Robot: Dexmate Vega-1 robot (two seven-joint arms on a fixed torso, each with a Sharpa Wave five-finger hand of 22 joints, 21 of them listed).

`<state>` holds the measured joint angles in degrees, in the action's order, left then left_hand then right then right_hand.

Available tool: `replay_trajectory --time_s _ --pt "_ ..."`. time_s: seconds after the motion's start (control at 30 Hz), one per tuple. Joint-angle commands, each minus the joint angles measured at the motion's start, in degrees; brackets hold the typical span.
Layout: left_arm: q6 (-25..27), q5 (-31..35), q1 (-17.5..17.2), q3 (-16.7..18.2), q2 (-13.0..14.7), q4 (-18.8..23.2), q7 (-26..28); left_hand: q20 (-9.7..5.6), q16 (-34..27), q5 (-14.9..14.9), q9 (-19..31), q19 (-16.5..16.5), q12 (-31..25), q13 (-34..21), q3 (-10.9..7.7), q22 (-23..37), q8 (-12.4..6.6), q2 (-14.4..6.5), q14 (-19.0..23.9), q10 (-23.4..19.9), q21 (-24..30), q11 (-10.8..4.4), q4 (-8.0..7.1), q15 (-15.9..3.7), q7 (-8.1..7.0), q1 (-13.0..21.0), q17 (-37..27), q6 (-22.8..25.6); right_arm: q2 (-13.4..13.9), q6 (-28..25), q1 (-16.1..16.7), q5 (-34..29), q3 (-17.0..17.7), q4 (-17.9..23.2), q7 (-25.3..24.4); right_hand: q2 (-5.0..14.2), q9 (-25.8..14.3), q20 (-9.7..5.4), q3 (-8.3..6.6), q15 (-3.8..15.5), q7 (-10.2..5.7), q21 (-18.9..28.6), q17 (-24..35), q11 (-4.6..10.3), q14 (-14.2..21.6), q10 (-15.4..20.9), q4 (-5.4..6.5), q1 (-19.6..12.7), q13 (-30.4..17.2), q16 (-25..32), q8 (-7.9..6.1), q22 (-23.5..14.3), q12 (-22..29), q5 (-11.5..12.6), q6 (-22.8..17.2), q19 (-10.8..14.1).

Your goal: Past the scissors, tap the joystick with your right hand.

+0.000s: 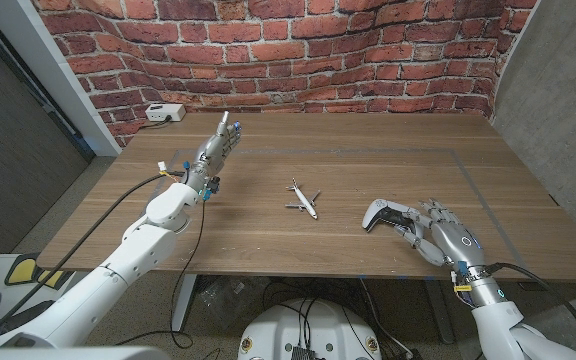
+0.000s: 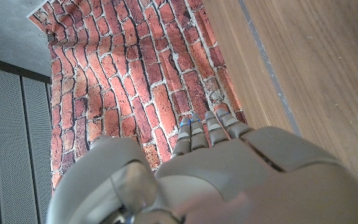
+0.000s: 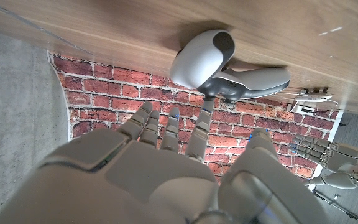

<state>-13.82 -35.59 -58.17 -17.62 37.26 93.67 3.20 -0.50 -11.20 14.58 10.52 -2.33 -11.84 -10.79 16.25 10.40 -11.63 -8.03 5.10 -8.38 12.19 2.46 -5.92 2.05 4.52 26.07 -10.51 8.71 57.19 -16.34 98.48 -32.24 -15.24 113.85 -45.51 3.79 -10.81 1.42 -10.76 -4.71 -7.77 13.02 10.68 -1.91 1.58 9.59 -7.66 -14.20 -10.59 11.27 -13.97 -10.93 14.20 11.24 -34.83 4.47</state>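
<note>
A white game controller (image 1: 380,213), the joystick of the task, lies on the wooden table (image 1: 388,160) at the front right. My right hand (image 1: 438,235) is right beside it, fingers spread toward it and holding nothing. In the right wrist view one fingertip (image 3: 205,109) touches the dark middle part of the controller (image 3: 216,62). A small white and grey thing (image 1: 303,198) lies at the table's middle, to the left of the controller; it looks like open scissors or a toy plane. My left hand (image 1: 218,142) is raised over the back left of the table, fingers (image 2: 207,130) straight and empty.
A white box (image 1: 164,113) with a cable sits at the back left corner by the brick wall (image 1: 298,45). Thin tape lines (image 1: 468,170) mark a rectangle on the table. The table's right edge (image 1: 538,170) meets a grey wall.
</note>
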Motion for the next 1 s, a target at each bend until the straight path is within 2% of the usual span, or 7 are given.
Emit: replay_trajectory --time_s 0.03,0.23,0.53,1.0 --pt "-0.02 -0.15 0.65 -0.29 -0.36 -0.89 -0.52 -0.03 0.32 -0.04 0.13 -0.02 0.01 -0.12 -0.02 0.12 -0.03 -0.01 0.07 -0.65 -0.09 -0.03 -0.32 -0.07 0.00 0.33 -0.16 0.53 -0.12 0.72 0.43 -0.18 0.69 0.24 -1.72 0.19 -0.07 -0.01 -0.25 -0.08 1.69 0.41 0.11 0.09 0.47 0.80 -0.02 -0.86 -0.17 0.12 0.20 -0.13 0.25 -0.01 -1.65 0.71" --pt "-0.01 -0.10 1.06 -0.50 -0.48 -1.21 -0.78 -0.02 0.32 -0.08 0.14 0.01 -0.02 -0.12 -0.02 0.12 -0.02 -0.02 0.08 -0.76 -0.11 -0.01 -0.34 -0.10 0.05 0.35 -0.15 0.57 -0.20 1.06 0.58 -0.43 0.94 0.33 -2.06 0.24 -0.06 -0.09 -0.33 -0.02 1.58 0.45 0.10 0.19 0.90 1.01 -0.06 -0.98 -0.17 0.20 0.25 -0.13 0.27 0.01 -1.81 0.90" --pt "0.30 -0.07 1.32 -0.62 -0.39 -1.15 -0.84 0.03 0.33 -0.13 0.14 0.11 -0.01 -0.12 -0.03 0.12 0.02 -0.03 0.08 -0.81 -0.15 -0.09 -0.36 -0.06 0.08 0.40 -0.15 0.60 -1.04 1.06 0.40 0.30 0.84 -0.54 -1.82 0.14 -0.05 -0.37 -0.38 0.17 2.59 0.66 0.11 0.86 1.69 2.53 -0.08 -1.10 -0.15 0.20 -0.13 -0.11 0.65 0.02 -3.69 1.69" --pt "0.04 -0.16 1.25 -0.46 -0.46 -1.40 -0.77 0.08 0.32 -0.20 0.14 0.17 0.03 -0.13 -0.03 0.12 0.06 -0.04 0.10 -0.80 -0.18 0.03 -0.38 -0.14 0.03 0.46 -0.15 0.61 -0.81 0.45 -0.19 -0.06 0.18 -0.38 -0.70 0.05 -0.03 -0.44 -0.37 0.25 2.50 0.71 0.12 1.03 2.12 3.29 -0.05 -1.10 -0.14 0.18 -0.13 -0.10 0.80 0.01 -4.36 2.00"
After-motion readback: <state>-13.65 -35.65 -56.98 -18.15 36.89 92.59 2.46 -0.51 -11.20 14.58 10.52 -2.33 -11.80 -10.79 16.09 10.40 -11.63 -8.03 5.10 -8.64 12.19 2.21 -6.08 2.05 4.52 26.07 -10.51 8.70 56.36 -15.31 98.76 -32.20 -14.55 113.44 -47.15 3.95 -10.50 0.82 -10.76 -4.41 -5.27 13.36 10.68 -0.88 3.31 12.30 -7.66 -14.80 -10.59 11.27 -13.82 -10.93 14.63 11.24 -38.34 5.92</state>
